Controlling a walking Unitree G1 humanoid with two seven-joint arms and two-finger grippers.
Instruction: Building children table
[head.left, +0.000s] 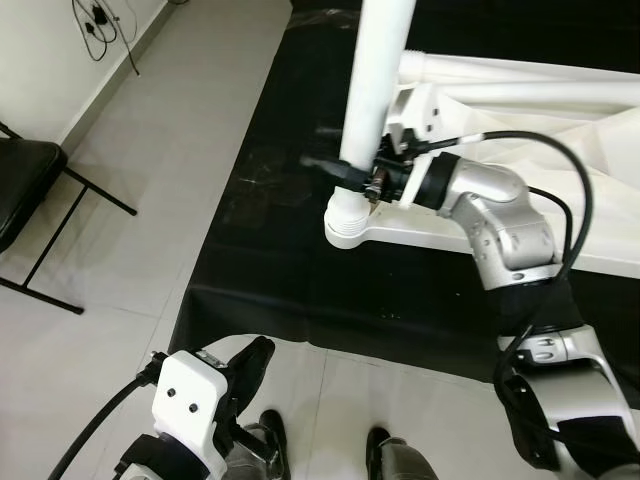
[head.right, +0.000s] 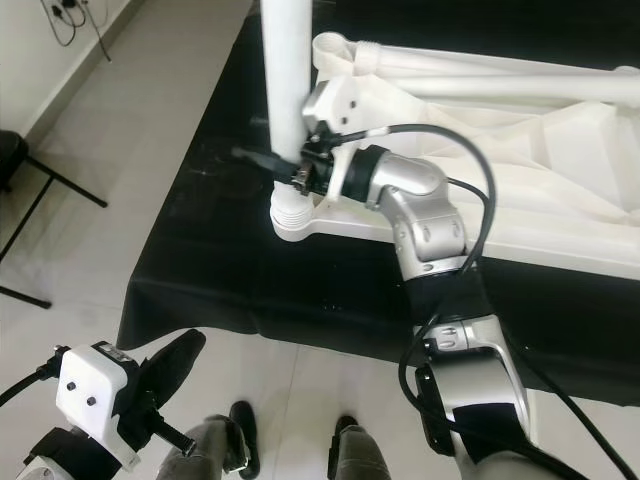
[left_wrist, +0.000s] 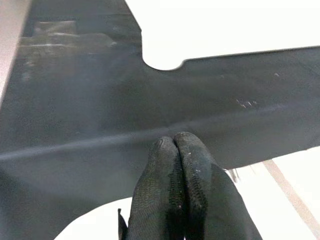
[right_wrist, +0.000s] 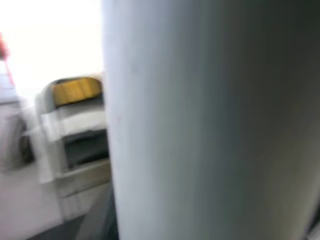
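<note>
A white children's table (head.left: 560, 130) lies upside down on a black mat (head.left: 270, 280). A white round table leg (head.left: 375, 80) stands upright in the ribbed corner socket (head.left: 345, 228). My right gripper (head.left: 352, 175) is shut on the leg just above the socket, one black finger showing past the leg's left side. Up close in the right wrist view, the leg (right_wrist: 210, 120) is a blurred pale column. My left gripper (head.left: 250, 362) hangs low near the mat's front edge, its fingers (left_wrist: 192, 150) pressed together with nothing between them.
A black folding chair (head.left: 25, 180) stands on the tiled floor at the left. Cables (head.left: 95, 25) hang on the wall at the back left. A person's feet (head.left: 380, 445) stand on the tiles just before the mat's front edge.
</note>
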